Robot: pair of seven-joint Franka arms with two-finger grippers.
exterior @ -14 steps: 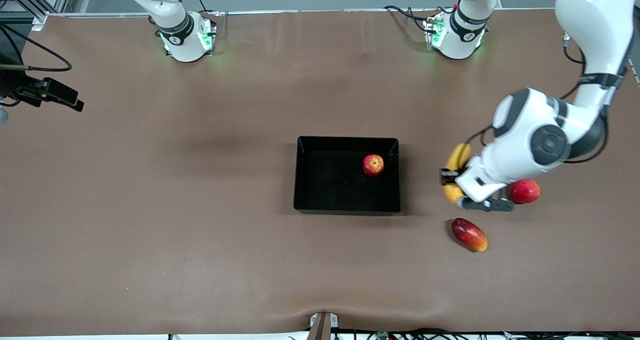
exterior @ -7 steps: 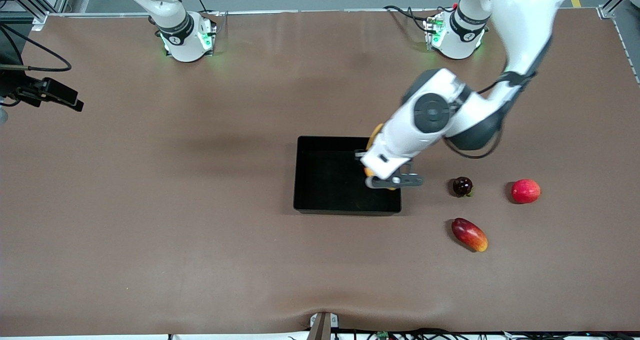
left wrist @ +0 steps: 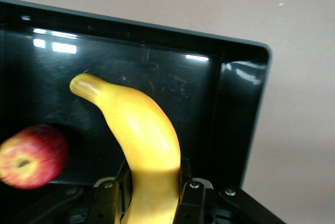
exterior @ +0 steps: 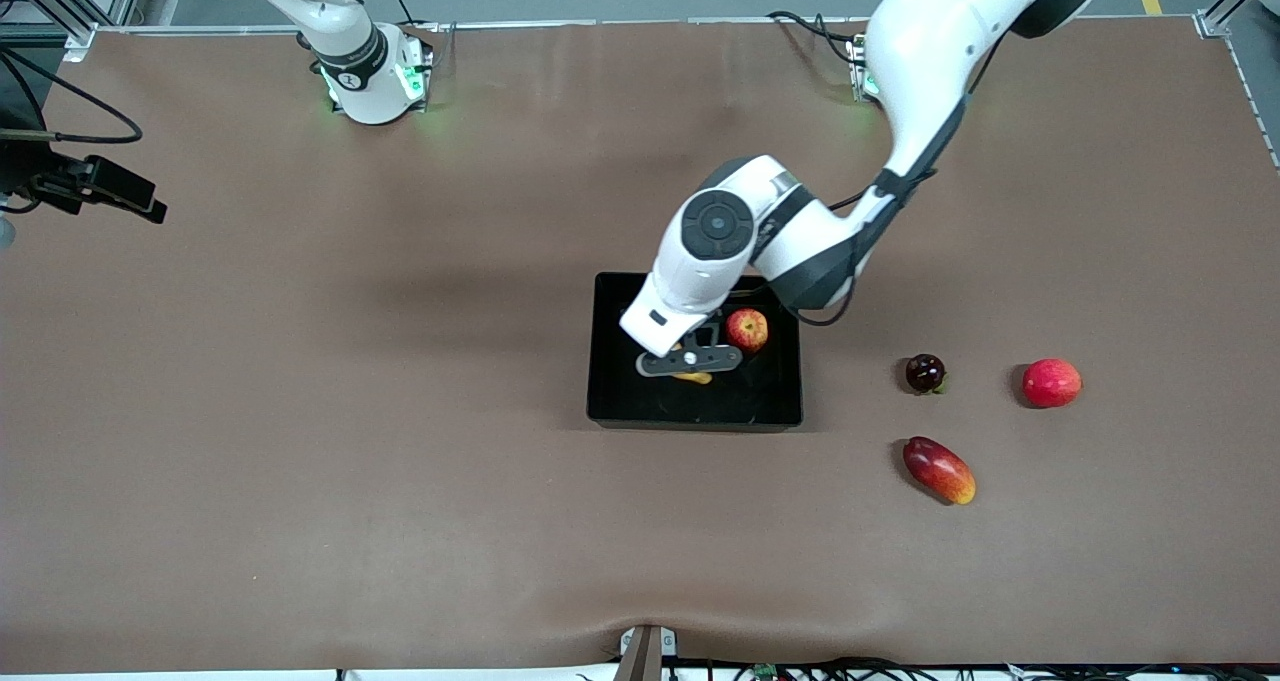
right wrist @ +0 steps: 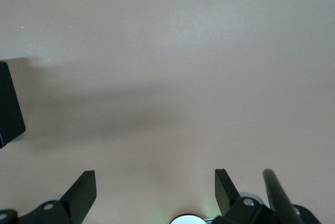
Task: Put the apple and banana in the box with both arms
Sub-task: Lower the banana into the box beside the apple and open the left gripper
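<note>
Yellow, curved banana (left wrist: 146, 145) sits clenched in my left gripper (exterior: 690, 361) over the glossy black plastic box (exterior: 620, 401), beside the small streaked red apple (exterior: 746, 329) resting inside it. My right gripper (right wrist: 154, 187) waits spread wide over bare brown table (right wrist: 172, 67).

Change record, last second:
- Left gripper (exterior: 690, 361): moved from above bare table beside the round red fruit (exterior: 1051, 382) to above the box (exterior: 615, 401), now just beside the apple (exterior: 746, 329).
- Banana (left wrist: 144, 140): carried along, clamped throughout; now over the box floor.
- Dark round fruit (exterior: 925, 372): formerly hidden beneath the gripper, now uncovered.
</note>
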